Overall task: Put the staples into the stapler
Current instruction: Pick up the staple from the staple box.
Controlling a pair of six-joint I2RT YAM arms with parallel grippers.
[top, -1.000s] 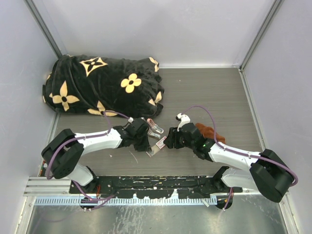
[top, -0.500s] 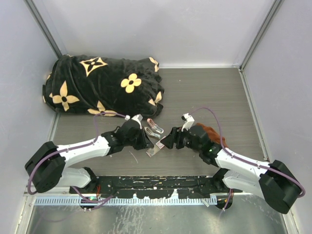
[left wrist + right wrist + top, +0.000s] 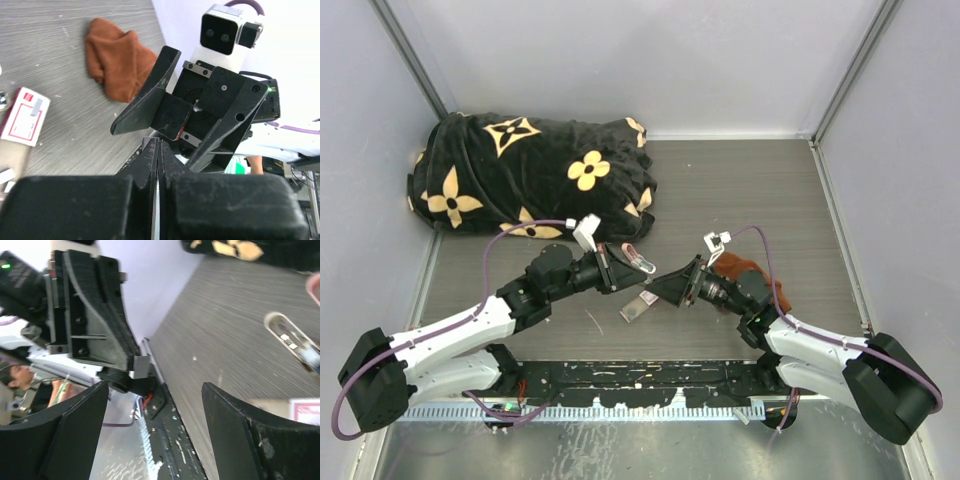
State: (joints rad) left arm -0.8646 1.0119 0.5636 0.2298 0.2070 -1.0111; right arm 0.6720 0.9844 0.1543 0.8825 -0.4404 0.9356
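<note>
1. Left pincer: its 2 fingers are pressed tight together. A small silver strip of staples shows between them in the left wrist view.
2. Right pincer: its jaws are spread wide and grip nothing. It points at the left pincer, tip toward tip, near but apart.
3. Stapler: pink and white, it lies on the table just past the left pincer's tip, on the far side of the gap between the 2 pincers. I cannot tell whether it touches the left pincer. In the right wrist view its metal inner part shows ahead of the right pincer and off to its right.
4. Box: this flat white staple box with a red label lies on the table, on the near side of the same gap and close under both tips. Neither pincer touches it.
5. Cloth: rust-brown and bunched, it lies behind the right pincer, beside its wrist.
6. Blanket: black with yellow flowers, it lies well beyond the left pincer, at the far left.
</note>
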